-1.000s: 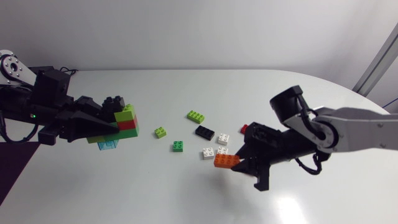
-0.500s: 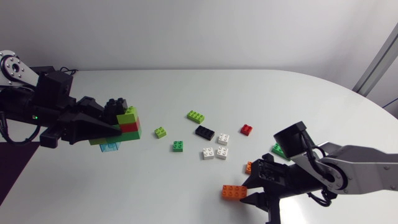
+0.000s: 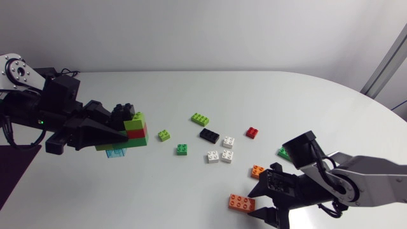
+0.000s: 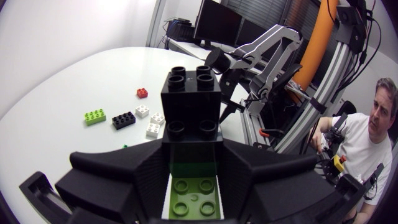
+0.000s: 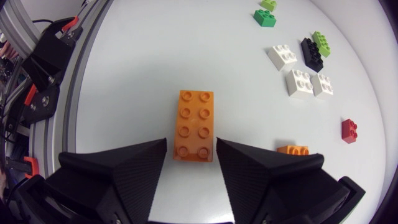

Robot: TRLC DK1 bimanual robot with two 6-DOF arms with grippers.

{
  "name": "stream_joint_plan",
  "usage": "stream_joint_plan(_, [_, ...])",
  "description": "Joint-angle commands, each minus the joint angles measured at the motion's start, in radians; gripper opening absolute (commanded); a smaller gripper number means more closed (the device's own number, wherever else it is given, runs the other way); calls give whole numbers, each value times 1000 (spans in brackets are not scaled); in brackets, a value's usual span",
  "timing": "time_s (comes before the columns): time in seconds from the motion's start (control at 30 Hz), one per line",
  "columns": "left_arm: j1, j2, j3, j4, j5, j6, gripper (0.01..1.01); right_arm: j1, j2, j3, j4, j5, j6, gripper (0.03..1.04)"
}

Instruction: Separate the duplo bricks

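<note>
Right gripper (image 5: 191, 155) open, jaws flanking the near end of the orange 2x4 brick (image 5: 194, 124), which lies studs-up near the front edge of the tabletop (image 5: 155, 50), long axis running straight ahead from the gripper. We judge a straight lift best, so the brick is not dragged; left gripper (image 3: 121, 135) clamps the brick stack (image 3: 132, 129), black brick (image 4: 192, 93) uppermost, at the tabletop's left side

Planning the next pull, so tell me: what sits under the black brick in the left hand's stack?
Under the black square plastic brick sit a green brick and a translucent blue piece. The left hand covers their inner sides.
</note>
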Motion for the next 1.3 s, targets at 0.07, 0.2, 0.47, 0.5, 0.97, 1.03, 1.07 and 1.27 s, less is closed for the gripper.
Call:
stream_joint_plan(0.07, [-15, -27, -32, 3, -1, -2, 293, 7, -104, 7, -102, -14, -11, 969])
stream_joint_plan(0.2, [-31, -33, -56, 23, -18, -2, 295, -4, -160, 104, -211, -63, -7, 970])
stream_joint_plan(0.47, [-113, -33, -121, 106, -102, -31, 297, 19, -96, 308, -258, -173, 84, 970])
stream_joint_plan(0.5, [-127, -34, -131, 124, -116, -40, 297, 27, -82, 329, -257, -183, 98, 970])
stream_joint_plan(0.97, [-332, -102, -280, 672, -403, -522, 305, 111, 79, 441, -157, -192, 204, 970])
stream_joint_plan(1.03, [-363, -100, -286, 703, -429, -545, 305, 130, 91, 449, -139, -192, 220, 970])
stream_joint_plan(1.07, [-381, -99, -292, 721, -435, -559, 305, 140, 100, 457, -133, -190, 227, 970])
stream_joint_plan(1.27, [-470, -97, -305, 723, -441, -569, 305, 208, 143, 486, -76, -172, 240, 970])
